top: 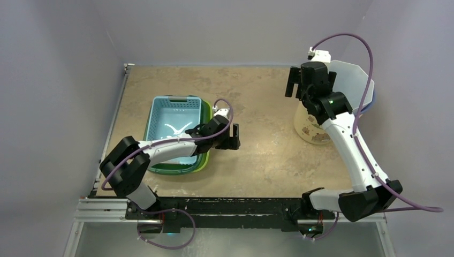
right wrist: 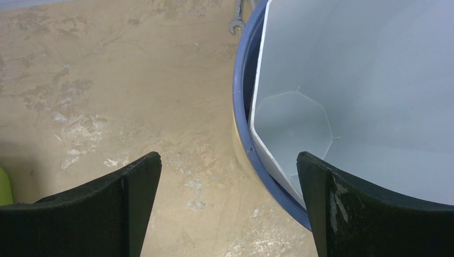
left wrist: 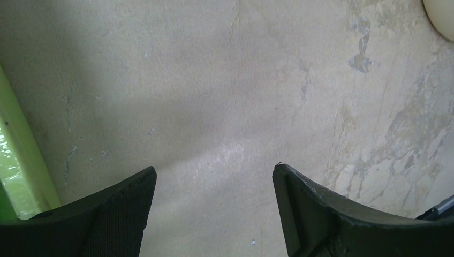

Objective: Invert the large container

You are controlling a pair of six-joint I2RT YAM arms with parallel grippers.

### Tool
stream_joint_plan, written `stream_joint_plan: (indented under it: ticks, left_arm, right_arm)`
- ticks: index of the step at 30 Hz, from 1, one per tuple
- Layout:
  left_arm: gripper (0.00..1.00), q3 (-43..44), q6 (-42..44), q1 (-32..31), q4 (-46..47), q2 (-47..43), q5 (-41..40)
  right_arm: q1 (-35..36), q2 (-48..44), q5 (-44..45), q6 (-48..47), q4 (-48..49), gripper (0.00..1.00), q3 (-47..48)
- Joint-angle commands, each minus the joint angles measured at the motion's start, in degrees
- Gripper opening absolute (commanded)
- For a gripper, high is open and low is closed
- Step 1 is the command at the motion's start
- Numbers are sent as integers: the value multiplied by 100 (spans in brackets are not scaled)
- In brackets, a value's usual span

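Note:
The large container [top: 353, 80] stands upright at the table's right edge. It is a white faceted tub, and it appears to sit in a blue-rimmed one on a cream base [top: 309, 130]. In the right wrist view the white inside [right wrist: 364, 80] and the blue rim [right wrist: 242, 107] fill the right half. My right gripper [top: 292, 81] [right wrist: 227, 156] is open above the container's left rim, which runs between the fingers; nothing is gripped. My left gripper [top: 233, 140] [left wrist: 214, 169] hangs open over bare table, just right of the baskets.
A light blue basket [top: 160, 110] nested in a green one [top: 205, 115] lies at the left, with white bits inside. The green wall [left wrist: 19, 155] shows beside the left fingers. A small wrench [right wrist: 238, 20] lies behind the container. Walls close in on both sides.

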Motion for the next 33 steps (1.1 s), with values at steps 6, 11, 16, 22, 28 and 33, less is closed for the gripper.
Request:
stream_joint_plan:
  ticks: [6,11,16,22,28,33]
  left_arm:
    - [79,-546,-261,818,-200,-216,-361]
    - [79,-634,-154,1071,-384,-333,-381]
    - [79,-824,-87,1072,-96,-517,-41]
    - [79,-915,-3,1074,43,-719,203]
    - [78,-899,35,1070,52,-1023,329]
    - [78,-754,90,1070,-148,-1240,247]
  right_arm:
    - [-125,214,167,287,185,91,-176]
    - [-235,284,397,272,462,91,-260]
    - [-509,433,119,249,499,91,-61]
    - [-631,843,-1200,236,409,64,-105]
    - [-630,665,-1664,150,580,32,-143]
    - [-629,535,-2302,-31,625,7,18]
